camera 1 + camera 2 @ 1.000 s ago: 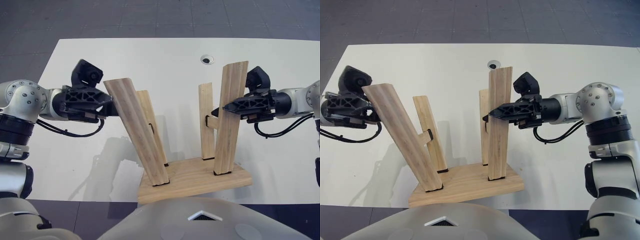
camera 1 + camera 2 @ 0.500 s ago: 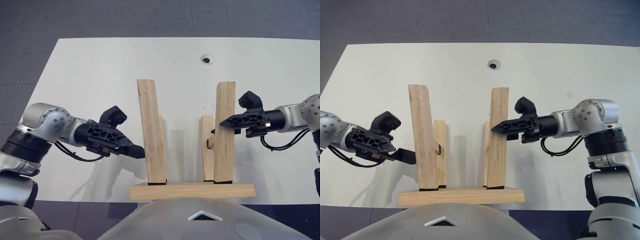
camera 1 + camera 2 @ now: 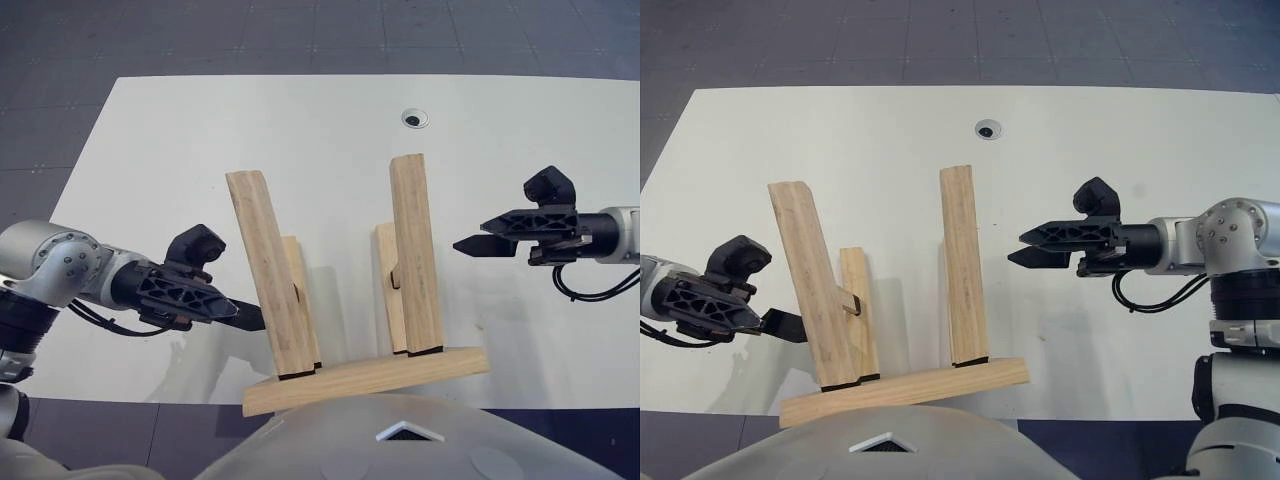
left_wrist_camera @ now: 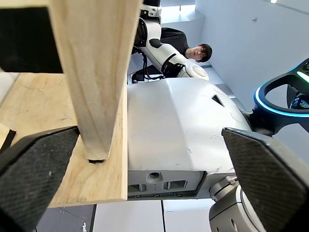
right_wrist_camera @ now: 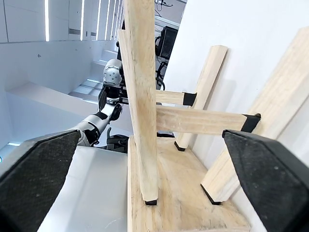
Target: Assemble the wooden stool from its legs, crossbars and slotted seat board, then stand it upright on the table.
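Stool (image 3: 388, 300) lies on its side at the near edge of the counter (image 3: 180, 150), seat (image 3: 365, 378) on edge towards me and legs pointing away, with the left claw (image 3: 250, 318) against its upper left leg (image 3: 270, 280) and the right claw (image 3: 462, 244) well apart on the other side. The left claw is spread wide with that leg between its fingers near the seat, and the right claw is also released, holding nothing. Whether the left fingers actually touch the leg is unclear, the seat sits slanted, and the crossbars are mostly hidden behind the legs in the head views.
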Controlling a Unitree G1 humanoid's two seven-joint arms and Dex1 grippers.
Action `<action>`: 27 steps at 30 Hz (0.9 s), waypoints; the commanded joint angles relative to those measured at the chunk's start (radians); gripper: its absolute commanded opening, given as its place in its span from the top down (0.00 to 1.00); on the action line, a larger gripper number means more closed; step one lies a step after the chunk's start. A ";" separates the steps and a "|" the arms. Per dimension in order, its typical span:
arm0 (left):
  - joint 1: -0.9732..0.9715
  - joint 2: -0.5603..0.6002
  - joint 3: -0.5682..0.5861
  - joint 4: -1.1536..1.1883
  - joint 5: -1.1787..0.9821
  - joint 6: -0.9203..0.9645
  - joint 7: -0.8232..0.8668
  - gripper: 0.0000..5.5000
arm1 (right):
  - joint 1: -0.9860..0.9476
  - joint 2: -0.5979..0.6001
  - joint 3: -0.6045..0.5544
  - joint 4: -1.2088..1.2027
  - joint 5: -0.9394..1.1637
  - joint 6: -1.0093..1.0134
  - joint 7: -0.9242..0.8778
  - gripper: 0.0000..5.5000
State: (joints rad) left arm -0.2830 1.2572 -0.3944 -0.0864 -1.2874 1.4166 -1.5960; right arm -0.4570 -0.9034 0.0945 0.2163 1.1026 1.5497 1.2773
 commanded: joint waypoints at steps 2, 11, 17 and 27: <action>0.016 0.033 0.046 -0.008 -0.083 0.007 -0.018 0.00 | -0.005 0.017 -0.014 -0.008 -0.020 0.001 -0.006 0.01; -0.074 -0.222 0.152 0.315 0.199 -0.268 0.035 0.00 | 0.044 0.016 -0.039 -0.082 -0.073 -0.140 0.019 0.01; -0.020 -0.307 0.371 0.352 0.275 -0.490 0.049 0.00 | 0.079 0.003 -0.034 -0.118 -0.091 -0.171 0.060 0.01; 0.294 -0.376 0.659 0.280 0.559 -1.139 0.087 0.00 | 0.307 0.080 -0.229 -0.253 -0.382 -0.916 0.031 0.01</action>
State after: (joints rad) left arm -0.0704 0.9026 0.1847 0.2067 -0.7866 0.3781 -1.5680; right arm -0.2385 -0.8321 -0.0762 0.0195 0.7879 0.7982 1.3022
